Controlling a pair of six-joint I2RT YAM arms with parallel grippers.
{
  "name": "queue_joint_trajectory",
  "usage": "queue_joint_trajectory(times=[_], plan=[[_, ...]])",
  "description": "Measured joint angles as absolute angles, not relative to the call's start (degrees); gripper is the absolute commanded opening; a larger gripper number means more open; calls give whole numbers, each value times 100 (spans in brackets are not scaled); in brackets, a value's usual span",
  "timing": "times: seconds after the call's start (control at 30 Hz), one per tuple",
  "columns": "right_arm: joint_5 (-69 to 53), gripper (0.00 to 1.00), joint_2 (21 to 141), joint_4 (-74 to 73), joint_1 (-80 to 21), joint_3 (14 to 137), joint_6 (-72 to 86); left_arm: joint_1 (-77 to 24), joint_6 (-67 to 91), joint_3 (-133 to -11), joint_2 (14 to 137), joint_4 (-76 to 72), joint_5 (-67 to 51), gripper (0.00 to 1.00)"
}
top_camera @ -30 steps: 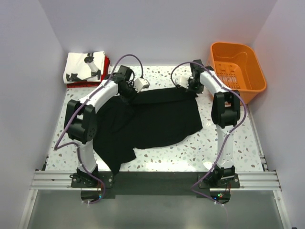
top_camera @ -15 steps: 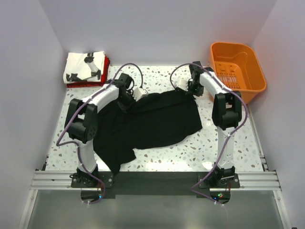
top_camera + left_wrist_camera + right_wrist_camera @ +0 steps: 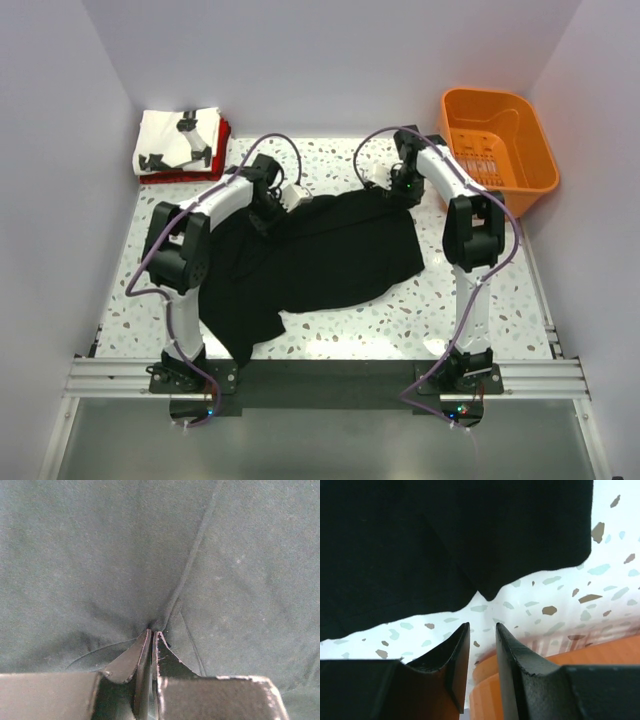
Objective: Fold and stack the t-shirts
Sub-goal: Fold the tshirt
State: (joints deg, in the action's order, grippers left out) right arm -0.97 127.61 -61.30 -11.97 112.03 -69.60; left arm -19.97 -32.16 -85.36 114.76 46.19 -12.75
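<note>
The left pincer (image 3: 152, 631) pinches a pucker of the black t-shirt (image 3: 90, 555) at lower centre. The right pincer (image 3: 482, 626) stands spread, the shirt's edge just above its tips.

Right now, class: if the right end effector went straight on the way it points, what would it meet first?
Probably the edge of the black t-shirt, just ahead of the open right end effector. A bare strip of table lies between, so it may touch that first; depth is unclear.

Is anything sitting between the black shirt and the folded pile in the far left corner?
Nothing visible: only bare table lies between the black shirt and the folded pile. The left arm hangs above it.
</note>
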Motion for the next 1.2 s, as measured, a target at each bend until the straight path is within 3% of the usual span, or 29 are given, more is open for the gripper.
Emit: queue_joint_trajectory(times=[0.4,0.67,0.77,1.2], plan=[[-64,30,13292,-5913,-1205,11257,-7015,-1984,-3216,-8796,11710,4716,-1275,8],[80,15,13321,-5592,-1205,11198,-7175,-1962,-3216,-8895,11745,4740,-1278,8],[104,0,13351,-5483,-1205,11198,-7244,-1955,-3216,-8908,11754,4742,-1278,7],[95,0,13364,-5533,-1170,11642,-7314,-1802,-3190,-9279,11839,4720,-1308,0]])
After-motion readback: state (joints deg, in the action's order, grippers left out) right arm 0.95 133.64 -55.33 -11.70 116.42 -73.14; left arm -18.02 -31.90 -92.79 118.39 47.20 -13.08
